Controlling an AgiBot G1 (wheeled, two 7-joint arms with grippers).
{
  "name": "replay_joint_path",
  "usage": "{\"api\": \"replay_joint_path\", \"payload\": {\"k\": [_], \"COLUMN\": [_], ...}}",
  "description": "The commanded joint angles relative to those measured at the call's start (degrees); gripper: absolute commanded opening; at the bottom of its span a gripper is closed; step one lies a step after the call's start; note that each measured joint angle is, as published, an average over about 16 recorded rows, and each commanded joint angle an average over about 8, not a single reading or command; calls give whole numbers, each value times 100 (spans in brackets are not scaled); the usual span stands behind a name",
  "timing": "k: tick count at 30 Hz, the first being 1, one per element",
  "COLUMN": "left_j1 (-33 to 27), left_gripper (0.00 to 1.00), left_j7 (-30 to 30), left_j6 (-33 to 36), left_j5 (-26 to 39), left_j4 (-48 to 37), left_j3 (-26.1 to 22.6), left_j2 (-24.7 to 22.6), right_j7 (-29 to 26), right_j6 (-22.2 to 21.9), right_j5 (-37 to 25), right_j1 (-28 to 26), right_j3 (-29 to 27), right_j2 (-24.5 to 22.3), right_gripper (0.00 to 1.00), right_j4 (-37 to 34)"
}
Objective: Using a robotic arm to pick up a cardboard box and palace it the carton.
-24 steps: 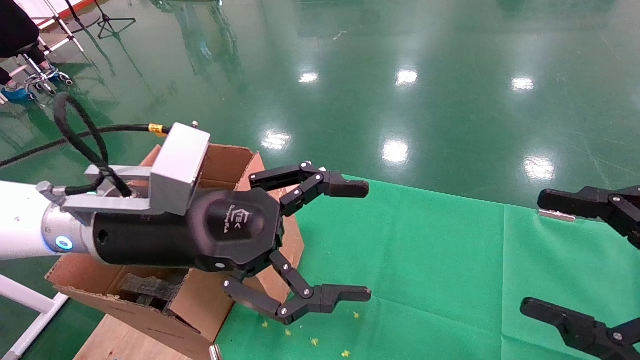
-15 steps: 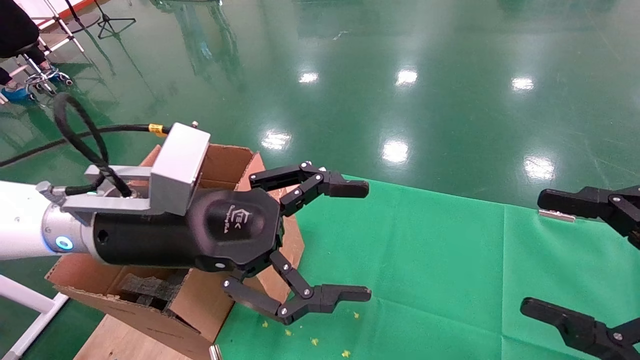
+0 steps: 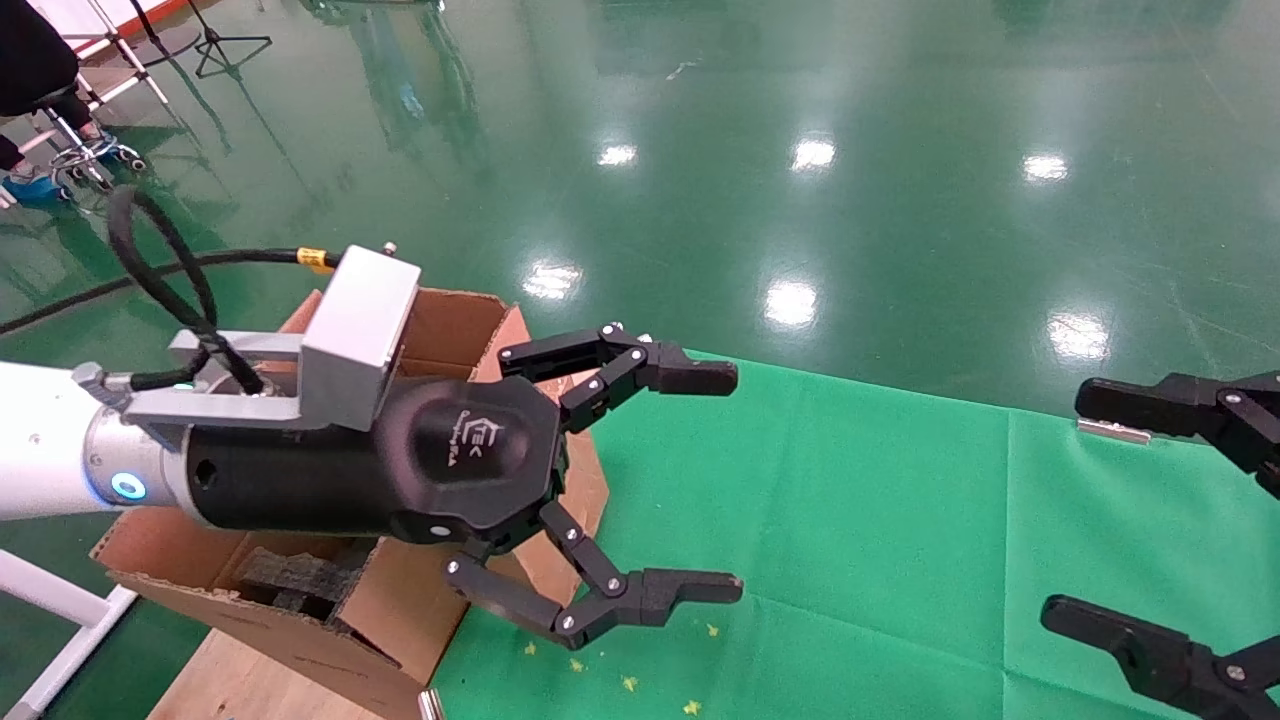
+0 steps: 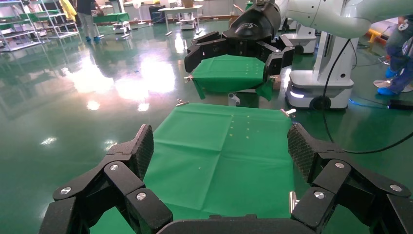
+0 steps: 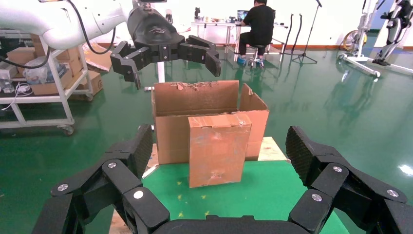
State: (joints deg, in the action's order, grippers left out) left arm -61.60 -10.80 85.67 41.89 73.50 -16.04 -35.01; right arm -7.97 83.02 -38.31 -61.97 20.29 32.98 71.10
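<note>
While both grippers stand unloaded, the task is judged to be at its approach step, with nothing yet picked up. The left gripper (image 3: 640,485), on the white robotic arm (image 3: 40,445), hangs above the left edge of the green-covered bench (image 3: 900,520), fingers spread wide and empty, partly masking the carton (image 3: 450,320) in the head view. The right gripper (image 3: 1150,520) is at the bench's right edge, likewise spread and empty. From the right wrist, the cardboard box (image 5: 218,148) stands upright at the bench's left edge, against or just in front of the carton's (image 5: 195,105) outer wall; contact cannot be confirmed. The carton, ragged-rimmed, sits just off that edge. Probable next move: bring a gripper down around the cardboard box's narrow faces, close, lift clear of the torn rim, then lower it inside.
</note>
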Motion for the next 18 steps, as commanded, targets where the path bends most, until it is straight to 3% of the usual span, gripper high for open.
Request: {"api": "replay_joint_path", "payload": {"k": [1, 2, 11, 18], "left_j1": [0, 0, -94, -364], "left_gripper": [100, 100, 100, 100], "left_j7": [0, 0, -172, -1261], "left_j6": [0, 0, -100, -481], "left_j5": [0, 0, 211, 918], "left_j4": [0, 1, 28, 252], "left_j3": [0, 0, -38, -298], "left_j2": [0, 0, 166, 664], "right_j7": [0, 0, 0, 0], "right_j6": [0, 0, 0, 0], "right_j5": [0, 0, 0, 0], "right_j1": [0, 0, 0, 0], "right_j3": [0, 0, 0, 0], "right_j2": [0, 0, 0, 0], "right_gripper": [11, 1, 0, 0], "right_j4": [0, 0, 0, 0]}}
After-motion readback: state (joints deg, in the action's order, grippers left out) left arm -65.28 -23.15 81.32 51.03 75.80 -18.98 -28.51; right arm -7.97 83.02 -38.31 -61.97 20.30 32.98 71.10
